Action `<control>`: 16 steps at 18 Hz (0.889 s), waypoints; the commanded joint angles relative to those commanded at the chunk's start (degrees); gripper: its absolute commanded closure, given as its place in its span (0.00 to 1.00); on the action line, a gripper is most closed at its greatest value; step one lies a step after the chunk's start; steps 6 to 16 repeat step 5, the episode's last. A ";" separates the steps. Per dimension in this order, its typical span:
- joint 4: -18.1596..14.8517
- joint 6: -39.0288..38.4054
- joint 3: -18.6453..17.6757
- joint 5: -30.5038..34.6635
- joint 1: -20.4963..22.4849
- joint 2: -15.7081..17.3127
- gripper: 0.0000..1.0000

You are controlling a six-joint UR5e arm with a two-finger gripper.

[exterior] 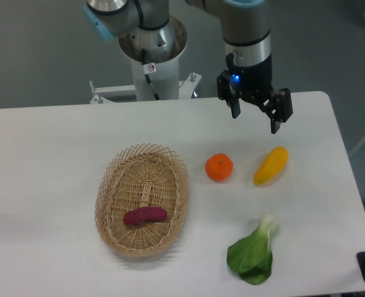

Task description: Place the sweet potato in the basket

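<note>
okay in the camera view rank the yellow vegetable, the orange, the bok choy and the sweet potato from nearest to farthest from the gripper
From the gripper, jaws open and empty:
1. Yellow vegetable, just below it.
2. Orange, below, toward the basket.
3. Bok choy, at the front edge.
4. Sweet potato, lying inside the basket.

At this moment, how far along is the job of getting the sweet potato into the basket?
Done, by the look of it: the sweet potato lies inside the basket, on its woven floor. Nothing is in hand: the tool is open and empty, raised above the table near the yellow vegetable. Nothing appears left to place; the orange and greens sit outside the basket.
</note>
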 joint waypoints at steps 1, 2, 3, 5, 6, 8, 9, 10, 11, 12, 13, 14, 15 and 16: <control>0.00 0.00 0.00 0.09 0.00 -0.09 0.00; 0.09 0.00 0.00 0.00 -0.09 -0.26 0.00; 0.09 0.00 0.00 0.00 -0.09 -0.35 0.00; 0.09 0.00 -0.17 0.00 0.00 -0.35 0.00; 0.09 0.00 -0.17 0.00 0.00 -0.35 0.00; 0.09 0.00 -0.17 0.00 0.00 -0.35 0.00; 0.09 0.00 -0.17 0.00 0.00 -0.35 0.00; 0.09 0.00 -0.17 0.00 0.00 -0.35 0.00; 0.09 0.00 -0.17 0.00 0.00 -0.35 0.00; 0.09 0.00 -0.17 0.00 0.00 -0.35 0.00; 0.09 0.00 -0.17 0.00 0.00 -0.35 0.00; 0.09 0.00 -0.17 0.00 0.00 -0.35 0.00; 0.09 0.00 -0.17 0.00 0.00 -0.35 0.00; 0.09 0.00 -0.17 0.00 0.00 -0.35 0.00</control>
